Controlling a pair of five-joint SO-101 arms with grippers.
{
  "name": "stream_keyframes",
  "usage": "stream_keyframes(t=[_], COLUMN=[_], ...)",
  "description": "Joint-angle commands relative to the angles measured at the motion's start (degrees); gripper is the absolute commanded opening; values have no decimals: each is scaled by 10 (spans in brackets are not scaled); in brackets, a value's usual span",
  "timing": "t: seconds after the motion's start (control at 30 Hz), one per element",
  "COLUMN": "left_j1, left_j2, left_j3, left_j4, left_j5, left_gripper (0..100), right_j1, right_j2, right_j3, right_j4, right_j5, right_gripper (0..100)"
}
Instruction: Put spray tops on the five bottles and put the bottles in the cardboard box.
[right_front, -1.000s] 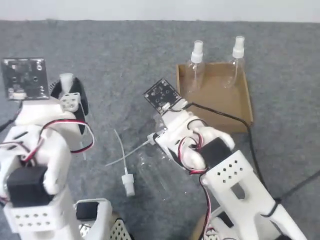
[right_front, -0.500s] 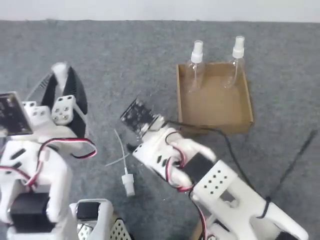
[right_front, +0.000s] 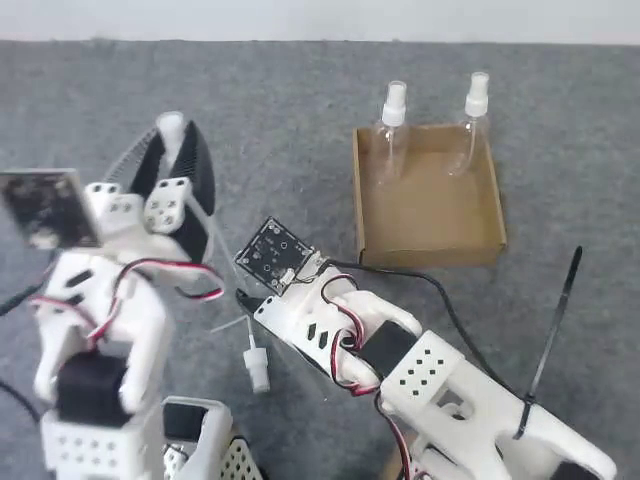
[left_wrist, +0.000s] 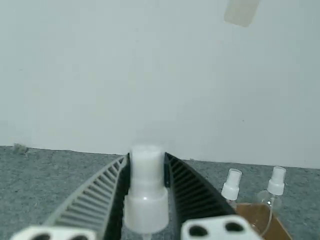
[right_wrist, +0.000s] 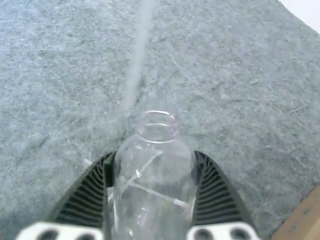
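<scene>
My left gripper (right_front: 172, 135) is raised above the mat and shut on a white spray top (left_wrist: 146, 195), whose thin dip tube hangs down. The right gripper (right_wrist: 152, 160) is shut on a clear bottle (right_wrist: 155, 175) with an open neck, held just over the grey mat. A blurred white dip tube (right_wrist: 137, 55) hangs just beyond the neck. The right arm's wrist (right_front: 275, 255) sits below and to the right of the left gripper. The cardboard box (right_front: 428, 215) lies at the back right, with two capped bottles (right_front: 393, 125) (right_front: 472, 120) at its far side.
A loose spray top (right_front: 257, 368) with a long tube lies on the grey mat between the two arms. The box (left_wrist: 260, 215) and its two bottles (left_wrist: 230, 185) stand to the right of the left gripper. A white wall rises behind the table.
The left gripper rose and swung right with the spray top. The right arm carried the bottle left, away from the box, toward the left gripper.
</scene>
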Motion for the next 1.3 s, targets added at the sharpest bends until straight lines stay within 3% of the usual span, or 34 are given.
stream_keyframes(t=[0.0,0.27,0.73,0.83,1.07,1.27], left_j1=[-1,-2,4,4,4,40], left_j2=[-10,-10,-14,-14,-13,-13], left_j3=[19,38,100,87,73,87], left_j4=[-47,-76,-50,-29,-10,-10], left_j5=[6,6,6,6,4,-28], left_gripper=[10,10,10,10,10,10], right_j1=[-4,-4,-2,6,51,50], right_j2=[-27,-27,-27,-27,-27,-27], right_j3=[-4,-4,-3,-1,54,70], right_j4=[-11,-10,-7,-39,-233,-261], right_j5=[-7,-7,-4,-7,-9,-69], right_gripper=[6,6,6,6,6,6])
